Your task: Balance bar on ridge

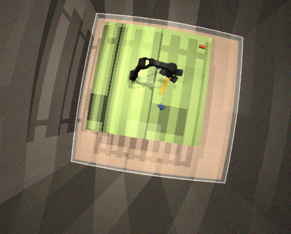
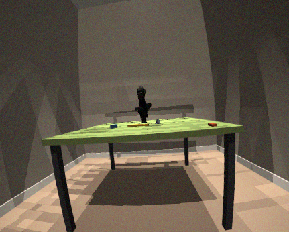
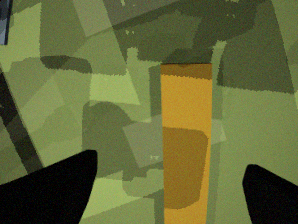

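The orange-yellow bar lies flat on the green table. The small blue-grey ridge stands on the table to the right of the bar in the exterior view. A blue-grey piece, apparently the ridge, shows at the top left edge of the wrist view. In the top view the arm mostly hides it. My gripper is open and empty, above one end of the bar. The bar runs between the two fingers in the wrist view, nearer the right one, and nothing is held.
A blue block lies on the table beyond the bar's far end from the gripper. A red block lies near a table corner, well away from the bar. Patchy shadows cross the table.
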`<control>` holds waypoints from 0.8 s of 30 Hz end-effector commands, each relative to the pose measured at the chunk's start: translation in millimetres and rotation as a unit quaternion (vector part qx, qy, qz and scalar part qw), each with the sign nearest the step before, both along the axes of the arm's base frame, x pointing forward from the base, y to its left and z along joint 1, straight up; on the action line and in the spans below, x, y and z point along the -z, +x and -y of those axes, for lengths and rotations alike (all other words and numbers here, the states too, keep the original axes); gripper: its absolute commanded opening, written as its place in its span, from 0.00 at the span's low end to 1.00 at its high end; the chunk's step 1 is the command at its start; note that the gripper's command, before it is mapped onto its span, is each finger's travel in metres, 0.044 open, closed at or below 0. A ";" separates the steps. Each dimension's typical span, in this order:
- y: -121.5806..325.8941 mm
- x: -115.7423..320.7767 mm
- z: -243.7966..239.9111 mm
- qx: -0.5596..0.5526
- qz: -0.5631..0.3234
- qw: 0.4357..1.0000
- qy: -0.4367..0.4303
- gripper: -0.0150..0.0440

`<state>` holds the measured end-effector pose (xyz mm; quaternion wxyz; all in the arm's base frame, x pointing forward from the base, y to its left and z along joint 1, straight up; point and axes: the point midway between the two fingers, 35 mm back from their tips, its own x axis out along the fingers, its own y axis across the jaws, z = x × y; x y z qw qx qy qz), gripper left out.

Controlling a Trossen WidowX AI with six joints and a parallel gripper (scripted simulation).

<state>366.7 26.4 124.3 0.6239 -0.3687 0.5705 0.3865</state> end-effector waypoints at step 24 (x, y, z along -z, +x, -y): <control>2.9 48.4 35.6 -0.064 -0.006 0.997 -0.034 0.79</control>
